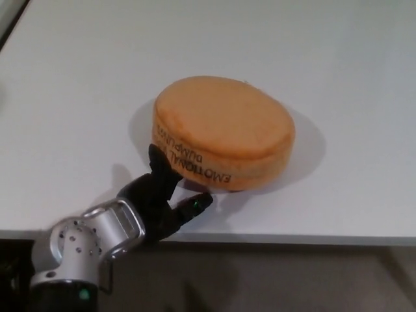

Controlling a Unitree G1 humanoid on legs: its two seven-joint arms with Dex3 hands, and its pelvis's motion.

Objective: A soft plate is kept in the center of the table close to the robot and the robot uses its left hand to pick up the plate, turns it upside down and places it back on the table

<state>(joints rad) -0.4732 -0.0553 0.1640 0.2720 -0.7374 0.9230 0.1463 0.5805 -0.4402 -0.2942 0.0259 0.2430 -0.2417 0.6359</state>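
Nearest the camera, the left hand (166, 195) sits at the table's (65, 97) front edge with its fingers (159, 162) spread and holding nothing; one fingertip just touches the lower side of the plate (224, 133). The orange plate lies flat beyond it, near the middle of the table, its side lettering reading upside down, which suggests the flip is done. The step now seems to be letting go: the hand should draw straight back and low, without nudging the soft rim.

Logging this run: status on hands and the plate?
Left hand open, fingers apart, just off the plate's near edge. Right hand not in view. Orange soft plate flat on the white table, printed text inverted. Nothing in the way.
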